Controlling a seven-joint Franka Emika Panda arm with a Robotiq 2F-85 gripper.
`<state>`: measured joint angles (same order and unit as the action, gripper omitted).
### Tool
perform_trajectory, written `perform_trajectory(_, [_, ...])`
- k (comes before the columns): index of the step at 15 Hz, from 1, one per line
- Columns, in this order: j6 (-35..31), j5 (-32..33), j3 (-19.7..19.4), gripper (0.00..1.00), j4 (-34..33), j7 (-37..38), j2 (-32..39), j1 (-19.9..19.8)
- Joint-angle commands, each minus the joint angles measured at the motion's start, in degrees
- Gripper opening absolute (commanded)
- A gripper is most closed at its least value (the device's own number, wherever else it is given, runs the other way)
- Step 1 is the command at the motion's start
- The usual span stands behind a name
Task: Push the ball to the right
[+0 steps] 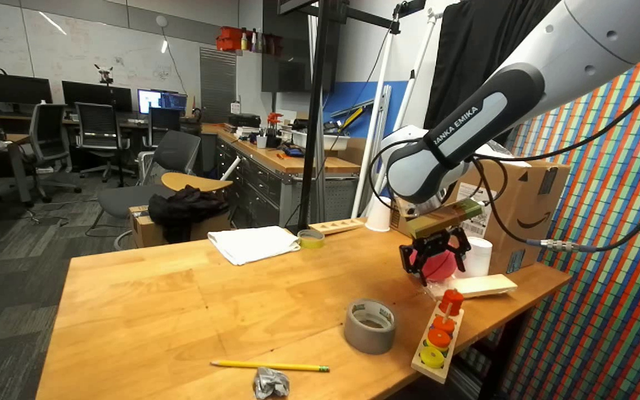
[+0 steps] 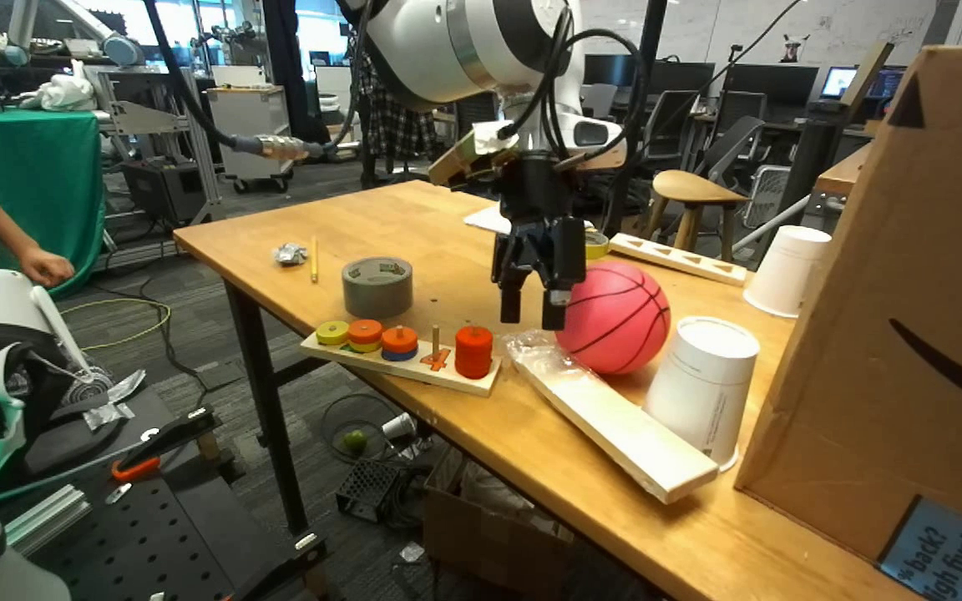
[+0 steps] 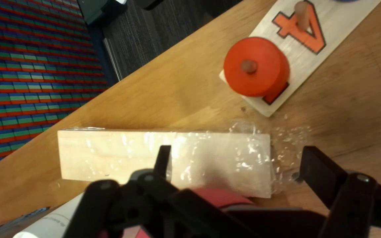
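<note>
One pinkish-red, dark-seamed round ball (image 2: 617,319): just beside my black two-fingered pincer (image 2: 532,314), rightward in an exterior view; contact I cannot tell.
Pincer: spread wide, empty.

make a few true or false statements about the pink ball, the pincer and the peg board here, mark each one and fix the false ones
1. The pincer is open. True.
2. The ball has thin dark seam lines. True.
3. The ball is clamped in the pincer. False: the ball is off to one side, not between the jaws; whether the two touch is unclear.
4. A stack of red discs stands at the end of the peg board nearest the ball. True.
5. The ball rests on the peg board. False: the two are apart.
</note>
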<state>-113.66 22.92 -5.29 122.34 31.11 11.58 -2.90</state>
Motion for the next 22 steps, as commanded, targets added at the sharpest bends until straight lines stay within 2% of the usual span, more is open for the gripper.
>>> perform_trajectory(1, [-0.4,1.5,-3.1,1.0,-4.7,0.9,0.2,-0.9])
perform_trajectory(6, [-2.2,3.7,-5.8,1.0,-8.4,5.8,-7.0,-2.0])
perform_trajectory(10, [-7.7,8.1,-4.3,1.0,-5.9,14.1,-12.7,-1.8])
perform_trajectory(12, [-8.6,7.3,-2.0,1.0,-3.6,13.8,-14.7,-1.1])
perform_trajectory(14, [-8.9,1.2,0.8,1.0,-0.8,9.3,-16.3,0.4])
perform_trajectory(15, [-7.0,3.8,-0.4,1.0,-4.8,11.0,-13.1,-1.5])
perform_trajectory(17, [-6.9,3.4,0.8,1.0,-3.9,11.5,-13.2,-0.8])
perform_trajectory(22, [-6.9,3.4,-0.1,1.0,-4.1,11.3,-12.9,-2.0])
